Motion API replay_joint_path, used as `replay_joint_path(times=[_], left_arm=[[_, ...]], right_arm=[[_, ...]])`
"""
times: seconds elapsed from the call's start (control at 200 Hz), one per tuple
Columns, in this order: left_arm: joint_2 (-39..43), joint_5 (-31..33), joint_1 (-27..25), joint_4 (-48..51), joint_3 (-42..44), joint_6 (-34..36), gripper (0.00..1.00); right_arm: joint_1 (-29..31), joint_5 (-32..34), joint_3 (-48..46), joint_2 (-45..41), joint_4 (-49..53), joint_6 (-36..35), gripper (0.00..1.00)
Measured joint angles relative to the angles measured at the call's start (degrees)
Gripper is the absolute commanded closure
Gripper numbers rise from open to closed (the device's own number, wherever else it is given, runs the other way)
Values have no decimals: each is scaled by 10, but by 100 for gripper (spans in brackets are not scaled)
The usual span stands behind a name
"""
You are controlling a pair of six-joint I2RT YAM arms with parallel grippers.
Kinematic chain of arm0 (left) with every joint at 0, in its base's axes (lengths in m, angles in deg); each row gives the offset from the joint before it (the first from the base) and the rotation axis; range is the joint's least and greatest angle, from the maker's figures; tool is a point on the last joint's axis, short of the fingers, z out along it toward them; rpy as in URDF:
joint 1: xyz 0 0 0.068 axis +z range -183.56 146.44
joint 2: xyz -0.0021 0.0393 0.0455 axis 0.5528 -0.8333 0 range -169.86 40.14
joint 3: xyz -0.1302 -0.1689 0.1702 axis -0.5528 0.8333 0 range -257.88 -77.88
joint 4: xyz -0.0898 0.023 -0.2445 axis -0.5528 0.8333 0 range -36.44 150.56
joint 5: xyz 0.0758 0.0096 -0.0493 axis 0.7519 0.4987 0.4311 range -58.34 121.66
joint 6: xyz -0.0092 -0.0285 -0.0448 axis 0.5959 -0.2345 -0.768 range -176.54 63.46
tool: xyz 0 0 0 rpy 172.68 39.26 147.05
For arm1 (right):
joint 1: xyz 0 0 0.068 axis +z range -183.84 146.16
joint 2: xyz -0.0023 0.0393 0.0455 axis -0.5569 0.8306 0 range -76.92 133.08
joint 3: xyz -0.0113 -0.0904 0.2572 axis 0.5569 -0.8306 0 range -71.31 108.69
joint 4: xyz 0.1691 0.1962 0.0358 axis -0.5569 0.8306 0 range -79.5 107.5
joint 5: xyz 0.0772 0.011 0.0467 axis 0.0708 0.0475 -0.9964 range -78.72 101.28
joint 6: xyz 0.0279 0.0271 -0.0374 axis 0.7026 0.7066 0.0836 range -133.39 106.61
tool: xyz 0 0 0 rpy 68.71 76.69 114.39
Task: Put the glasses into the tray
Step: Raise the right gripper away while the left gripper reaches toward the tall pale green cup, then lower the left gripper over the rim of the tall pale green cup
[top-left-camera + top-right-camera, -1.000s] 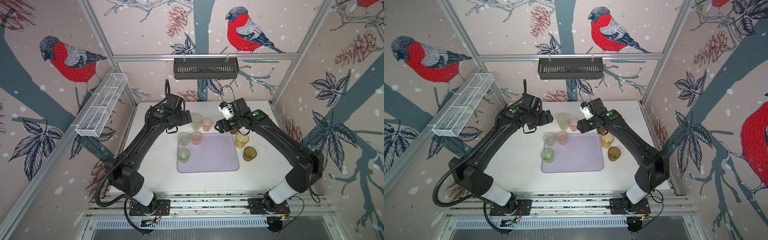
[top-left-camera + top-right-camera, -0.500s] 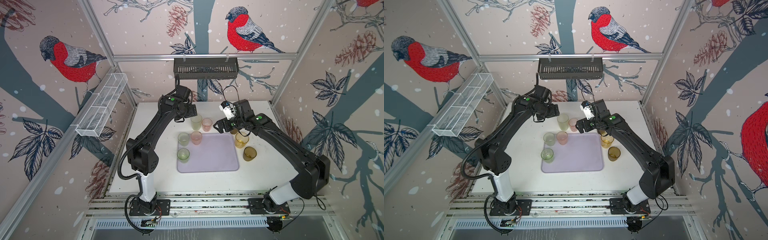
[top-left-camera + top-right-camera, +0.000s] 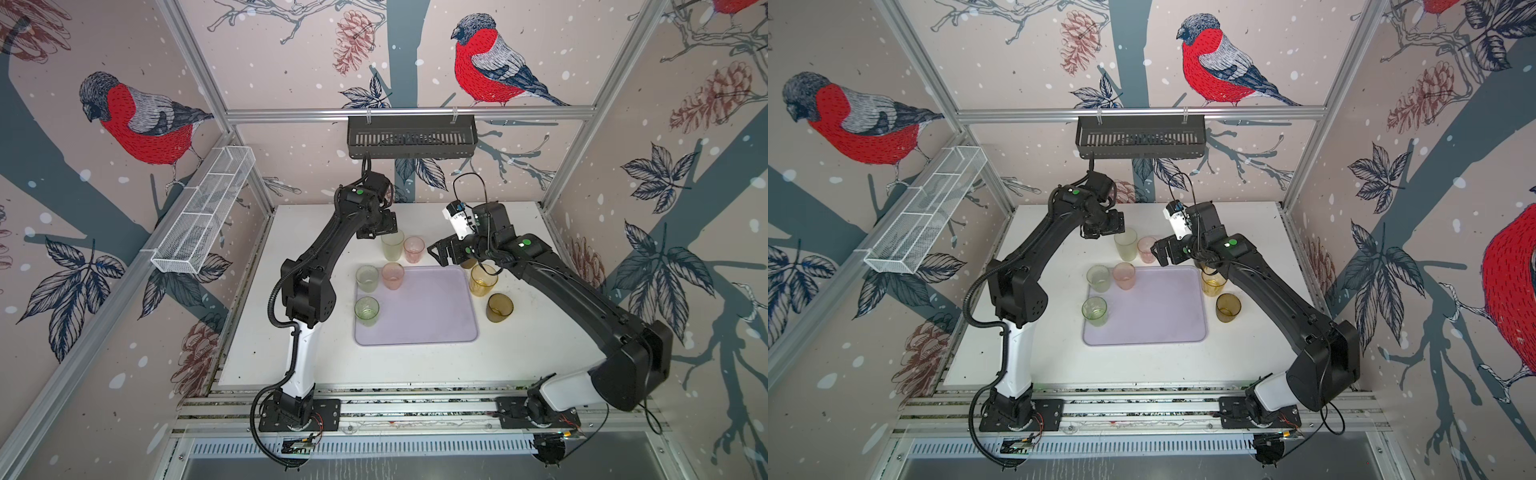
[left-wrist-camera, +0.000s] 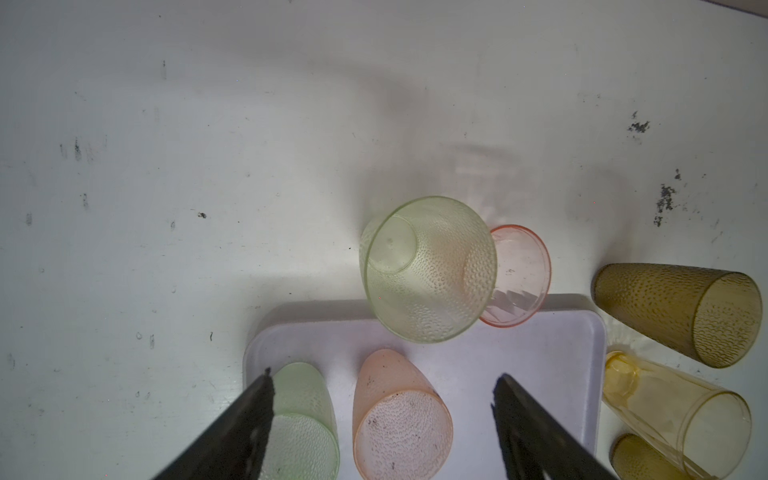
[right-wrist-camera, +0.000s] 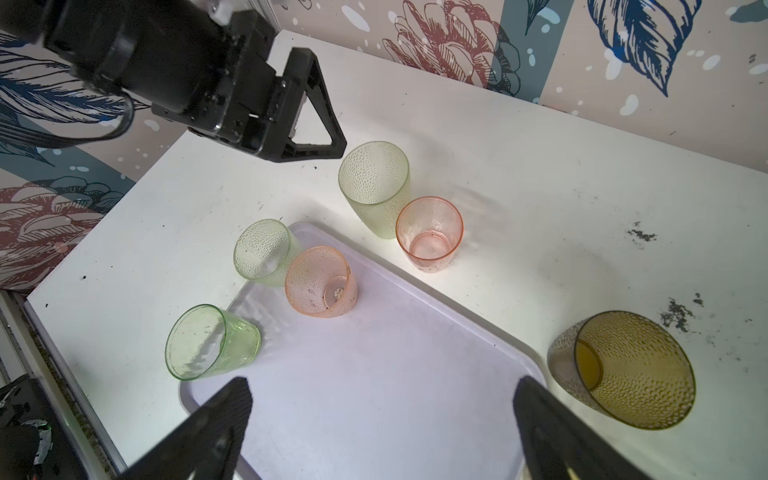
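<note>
- Top views: the tray [image 3: 424, 320] lies mid-frame on the counter [image 3: 519, 357]. In both, a pink glass [image 3: 392, 275] stands in its upper left corner. A frosted green glass [image 3: 367, 278] and a clear green glass [image 3: 366, 311] sit at its left edge; on the rim or off it, I cannot tell.
- A tall green glass [image 3: 392, 246] and an upper pink glass [image 3: 414, 249] stand tight together just above the tray. A yellow glass [image 3: 483, 280] and a brown glass [image 3: 500, 307] stand just right of it.
- The left tool [image 3: 381, 231] hovers near the tall green glass, at its upper left. The right tool [image 3: 438, 254] hangs right of the upper pink glass.
- Left wrist: the fingers [image 4: 249, 419] are spread and released, with nothing between them.
- Right wrist: that tool's fingers [image 5: 216, 419] are wide apart, empty, over bare tray.
- The glasses look light, stiff, thin-walled and tippy. Dimpled walls should grip better than smooth ones. Probably best to pinch across the wall below the rim, from the free side.
</note>
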Motion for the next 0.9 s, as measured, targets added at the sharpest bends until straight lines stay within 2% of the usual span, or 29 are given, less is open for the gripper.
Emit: replay_joint_path(times=[0.285, 0.896], left_arm=[[-17, 9, 0, -7, -1, 4, 33], [-52, 22, 1, -22, -15, 15, 49]], right_arm=[[0, 5, -2, 0, -2, 2, 0], [0, 25, 12, 22, 2, 11, 0]])
